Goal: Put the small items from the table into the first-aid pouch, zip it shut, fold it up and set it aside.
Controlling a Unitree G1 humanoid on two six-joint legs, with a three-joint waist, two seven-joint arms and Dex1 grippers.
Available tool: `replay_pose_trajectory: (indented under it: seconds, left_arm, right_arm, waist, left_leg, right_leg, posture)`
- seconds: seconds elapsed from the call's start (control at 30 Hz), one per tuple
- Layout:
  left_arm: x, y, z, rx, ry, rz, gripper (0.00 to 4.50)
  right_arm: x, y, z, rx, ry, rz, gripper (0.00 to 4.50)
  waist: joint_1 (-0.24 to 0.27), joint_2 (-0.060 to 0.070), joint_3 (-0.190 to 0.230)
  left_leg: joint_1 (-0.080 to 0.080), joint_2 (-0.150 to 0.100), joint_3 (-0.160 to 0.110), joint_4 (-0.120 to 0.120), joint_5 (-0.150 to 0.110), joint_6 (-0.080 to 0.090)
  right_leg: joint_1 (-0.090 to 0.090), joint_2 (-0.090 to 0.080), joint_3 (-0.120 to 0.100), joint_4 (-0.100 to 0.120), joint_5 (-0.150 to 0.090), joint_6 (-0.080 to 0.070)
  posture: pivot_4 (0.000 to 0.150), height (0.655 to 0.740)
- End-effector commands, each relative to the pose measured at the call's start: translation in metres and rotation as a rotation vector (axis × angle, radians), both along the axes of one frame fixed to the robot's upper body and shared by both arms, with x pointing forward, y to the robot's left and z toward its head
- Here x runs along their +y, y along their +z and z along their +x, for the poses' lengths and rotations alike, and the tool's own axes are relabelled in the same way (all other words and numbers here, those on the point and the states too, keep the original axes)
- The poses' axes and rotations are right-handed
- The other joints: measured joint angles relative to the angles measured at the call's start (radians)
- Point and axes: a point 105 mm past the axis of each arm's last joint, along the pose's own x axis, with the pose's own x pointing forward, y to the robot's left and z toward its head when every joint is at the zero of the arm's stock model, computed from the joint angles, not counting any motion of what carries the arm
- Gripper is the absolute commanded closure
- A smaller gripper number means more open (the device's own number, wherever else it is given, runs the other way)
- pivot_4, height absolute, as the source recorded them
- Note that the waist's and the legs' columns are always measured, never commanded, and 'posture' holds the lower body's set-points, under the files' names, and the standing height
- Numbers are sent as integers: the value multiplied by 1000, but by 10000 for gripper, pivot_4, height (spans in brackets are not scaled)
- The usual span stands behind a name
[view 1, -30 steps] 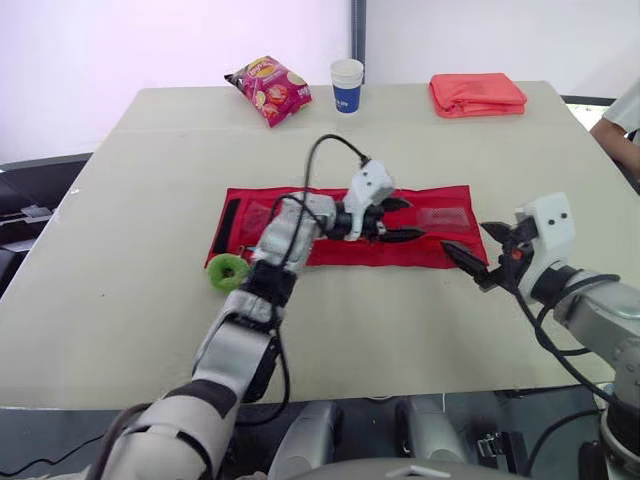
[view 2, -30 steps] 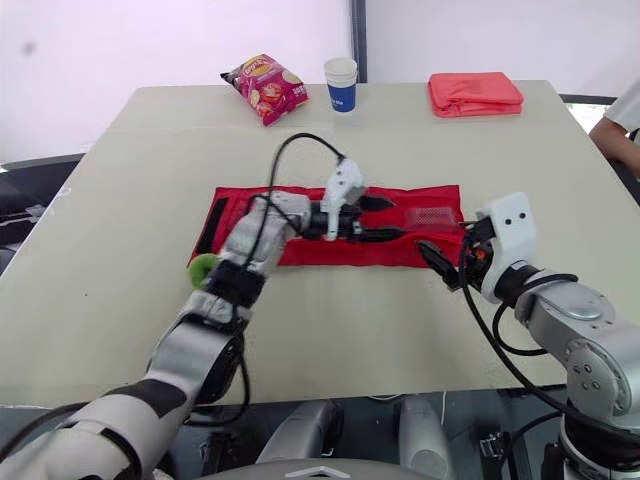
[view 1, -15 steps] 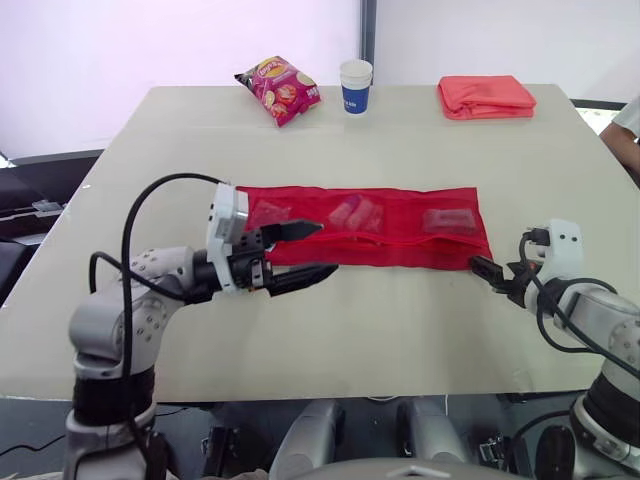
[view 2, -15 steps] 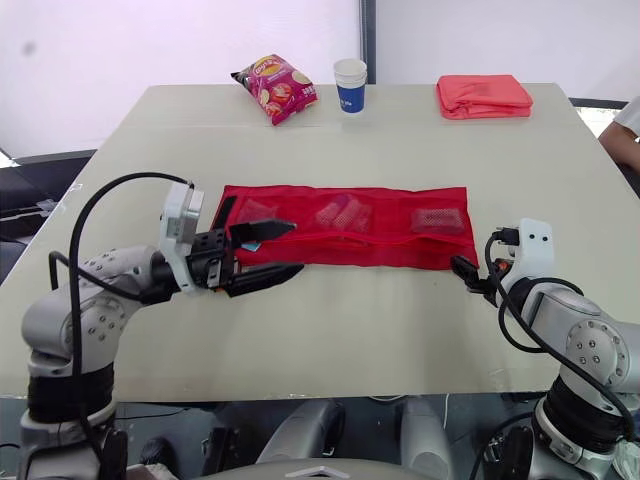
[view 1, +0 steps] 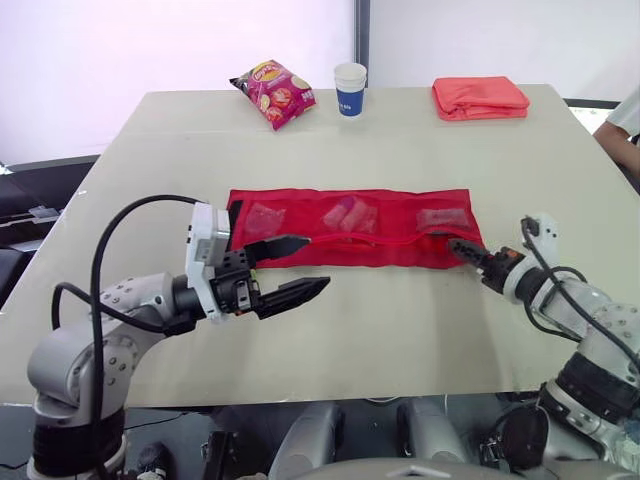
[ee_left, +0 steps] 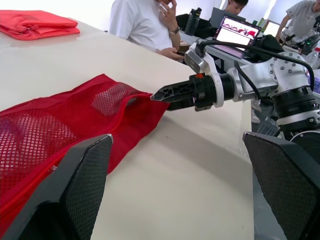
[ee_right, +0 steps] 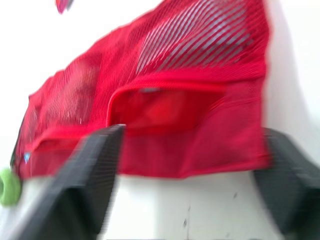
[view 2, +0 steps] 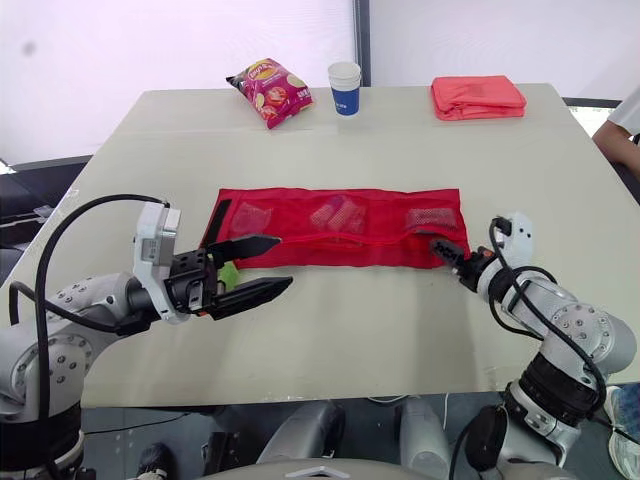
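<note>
**Pouch lying crosswise, a gripper waiting at each end**

The wide beige table (view 1: pixel 400 330) is carrying everything, and the long red mesh first-aid pouch (view 1: pixel 390 240) is lying flat across the middle of the frame. Its long axis is running left to right, square across the robot's reach. Small clear packets (view 1: pixel 350 215) are showing through the mesh in its pockets. In the right wrist view, the zip line of the right-hand pocket is gaping, so I am judging the pouch not yet zipped.

The left gripper (view 1: pixel 318 262) is hovering over the table at the lower left of the frame, just in front of the pouch's left end. It is pointing rightward along the pouch's near edge with its black fingers spread apart and holding nothing.

The right gripper (view 1: pixel 458 246) is sitting at centre right of the frame, with its tip at the pouch's right end. Whether it is touching the fabric I cannot tell. In its own wrist view the fingers are standing apart on either side of the pouch's end, so it too is gripping nothing.

A small green round item (view 2: pixel 229 272) is lying on the table just beside the pouch's left near corner, peeking out between the left gripper's fingers. It is lying well apart from the right gripper, so the left arm is looking like the nearer one for picking it up.
</note>
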Motion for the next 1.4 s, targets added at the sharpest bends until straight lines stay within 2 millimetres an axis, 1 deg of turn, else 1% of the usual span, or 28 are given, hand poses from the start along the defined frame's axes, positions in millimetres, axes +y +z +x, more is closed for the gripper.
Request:
replay_pose_trajectory:
  seconds: [0.03, 0.07, 0.1, 0.13, 0.17, 0.3, 0.37, 0.4, 0.47, 0.53, 0.67, 0.7, 0.77, 0.8, 0.83, 0.87, 0.9, 0.93, 0.97, 1.0, 1.03, 1.1, 1.13, 1.17, 1.23, 1.3, 1.33, 1.4]
  left_arm:
    - [-6, 7, -5, -44, -15, -9, 0]
    - [-7, 7, -4, -45, -14, -11, 0]
    - [-8, 7, -4, -45, -14, -13, 0]
    - [-9, 7, -3, -47, -14, -15, 0]
    - [-10, 7, -2, -49, -15, -18, 0]
    - [-14, 8, 0, -58, -31, -27, 0]
    - [-16, 9, 0, -61, -45, -32, 0]
    - [-17, 9, 0, -62, -50, -33, 0]
    - [-17, 9, 1, -62, -57, -36, 0]
    - [-17, 8, 2, -60, -60, -38, 0]
    - [-14, 4, 3, -51, -63, -39, 0]
    - [-14, 3, 3, -48, -61, -41, 0]
    - [-13, 2, 6, -41, -52, -42, 0]
    - [-12, 1, 9, -36, -43, -43, 0]
    - [-11, 0, 10, -32, -37, -43, 0]
    - [-10, -2, 15, -22, -19, -40, 0]
    - [-8, -3, 19, -13, -5, -39, 0]
    - [-6, -5, 22, -2, 12, -42, 0]
    - [-2, -8, 27, 20, 43, -32, 0]
    - [1, -11, 32, 37, 69, -23, 0]
    - [5, -13, 36, 58, 95, -25, 0]
    - [10, -24, 46, 120, 152, 3, 0]
    - [11, -30, 51, 144, 174, 26, 0]
    - [12, -34, 54, 155, 191, 47, 0]
    - [13, -42, 64, 225, 242, 49, 0]
    - [14, -49, 73, 308, 279, 43, 0]
    - [10, -52, 80, 376, 292, 19, 0]
    - [2, -59, 91, 474, 304, -9, 0]
  right_arm:
    - [-4, 17, 6, -86, -25, 14, 27046]
    - [-7, 17, 6, -89, -33, 6, 30491]
    - [-10, 18, 7, -94, -46, -3, 35659]
    - [-15, 19, 8, -98, -66, -10, 41985]
    - [-20, 21, 9, -103, -88, -19, 44807]
    - [-48, 29, 13, -130, -198, -71, 44807]
    - [-67, 35, 13, -135, -271, -127, 44807]
    - [-77, 37, 13, -130, -306, -170, 44807]
    - [-104, 37, 10, -98, -384, -326, 44807]
    - [-129, 43, 9, -79, -456, -451, 44807]
    - [-168, 59, 10, -70, -550, -645, 44807]
    - [-173, 61, 11, -79, -548, -687, 44807]
    - [-168, 66, 15, -143, -471, -688, 44807]
    - [-160, 67, 14, -157, -400, -679, 44807]
    - [-154, 67, 12, -162, -351, -673, 38116]
    - [-148, 66, 8, -165, -292, -682, 37182]
    - [-145, 66, 5, -172, -245, -699, 33732]
    - [-142, 65, 0, -180, -209, -721, 33732]
    - [-135, 66, -10, -210, -134, -767, 28933]
    - [-128, 70, -22, -242, -72, -793, 27381]
    - [-122, 74, -34, -271, -16, -818, 23617]
    - [-116, 92, -59, -364, 61, -834, 17629]
    - [-114, 99, -68, -404, 83, -858, 13397]
    - [-111, 104, -75, -440, 102, -877, 10143]
    - [-93, 117, -90, -547, 176, -845, 2578]
    - [-72, 121, -104, -590, 302, -803, 2578]
    - [-56, 125, -110, -628, 390, -787, 2578]
    - [-34, 133, -117, -689, 513, -779, 2578]
  waist:
    - [0, 0, 0]
    - [0, 0, 0]
    - [0, 0, 0]
    - [0, 0, 0]
    - [0, 0, 0]
    - [4, 1, 1]
    - [5, 1, 1]
    - [6, 1, 1]
    - [8, 3, 2]
    - [7, 3, 2]
    - [2, 4, 2]
    - [2, 4, 2]
    - [2, 4, 2]
    - [2, 4, 2]
    - [2, 4, 3]
    - [1, 4, 3]
    - [1, 4, 3]
    - [2, 4, 3]
    - [8, 4, 3]
    - [6, 4, 3]
    - [3, 4, 4]
    - [10, 6, 5]
    - [13, 7, 5]
    - [14, 7, 5]
    - [11, 6, 6]
    - [8, 3, 7]
    - [8, 2, 7]
    - [9, 3, 7]
  left_leg:
    - [0, 0, 0, 0, 0, 0]
    - [0, 0, 0, 0, 0, 0]
    - [0, 0, 0, 0, 0, 0]
    - [0, 0, 0, 0, 0, 0]
    - [0, 0, 1, 0, 0, 0]
    - [0, 0, 2, 0, 0, 0]
    - [0, 0, 2, 0, 0, 0]
    - [0, 0, 2, 0, 0, 0]
    - [0, 0, 2, 0, 0, 0]
    - [-1, 0, 3, 0, 0, 0]
    - [0, 1, 5, -1, 0, 0]
    - [0, 1, 6, -1, 0, 0]
    - [0, 2, 6, -1, 0, 0]
    - [0, 2, 6, -1, 0, 0]
    - [0, 2, 6, -1, 0, 0]
    - [0, 2, 6, -1, 0, 0]
    - [0, 3, 7, -1, 0, 1]
    - [0, 3, 7, -1, 0, 1]
    - [0, 3, 7, -1, -1, 2]
    - [-1, 4, 4, 0, -1, 2]
    - [-1, 4, 4, 0, -1, 2]
    - [-1, 5, 4, -1, -2, 4]
    - [-2, 5, 3, -1, -2, 4]
    - [-2, 5, 3, -1, -2, 4]
    - [-2, 5, 2, -1, -3, 5]
    - [-1, 5, 3, 0, -3, 5]
    - [-1, 6, 3, 0, -3, 5]
    - [-1, 5, 3, 0, -3, 5]
  right_leg:
    - [0, 0, 0, 0, 0, 0]
    - [0, 0, 0, 0, 0, 0]
    - [0, 0, 0, 0, 0, 0]
    - [0, 0, 0, 0, 0, 0]
    - [0, 0, 0, 0, 0, 0]
    - [0, 0, 1, 0, 0, 0]
    - [0, 0, 1, -1, 0, 0]
    - [0, 0, 1, -1, 0, 0]
    - [0, 0, 1, -1, 0, 0]
    - [0, 0, 1, -2, 0, 0]
    - [0, 0, 3, -2, 0, 0]
    - [0, 1, 3, -2, 0, 0]
    - [0, 1, 3, -2, 0, 0]
    - [0, 1, 4, -2, 0, 0]
    - [0, 2, 4, -2, 0, 0]
    - [0, 2, 4, -3, 0, 0]
    - [0, 2, 4, -3, 0, 0]
    - [0, 2, 4, -3, 0, 0]
    - [0, 2, 4, -3, 0, 0]
    - [1, 3, 2, -5, 0, 1]
    - [1, 3, 2, -5, 1, 1]
    - [2, 5, 3, -9, 2, 2]
    - [2, 5, 2, -9, 2, 2]
    - [2, 5, 2, -10, 2, 3]
    - [3, 6, 3, -11, 3, 4]
    - [3, 7, 4, -12, 5, 5]
    - [3, 7, 4, -12, 5, 5]
    - [3, 7, 4, -12, 5, 5]
  posture:
    - [1500, 7400]
    - [1500, 7400]
    - [1500, 7400]
    - [1500, 7400]
    - [1500, 7400]
    - [1500, 7400]
    - [1500, 7400]
    - [1500, 7400]
    - [1500, 7400]
    - [1500, 7400]
    - [1500, 7400]
    - [1500, 7400]
    - [1500, 7400]
    - [1500, 7400]
    - [1500, 7400]
    - [1500, 7400]
    - [1500, 7400]
    - [1500, 7400]
    - [1500, 7400]
    - [1500, 7400]
    - [1500, 7400]
    - [1500, 7400]
    - [1500, 7400]
    - [1500, 7400]
    - [1500, 7400]
    - [1500, 7400]
    - [1500, 7400]
    - [1500, 7400]
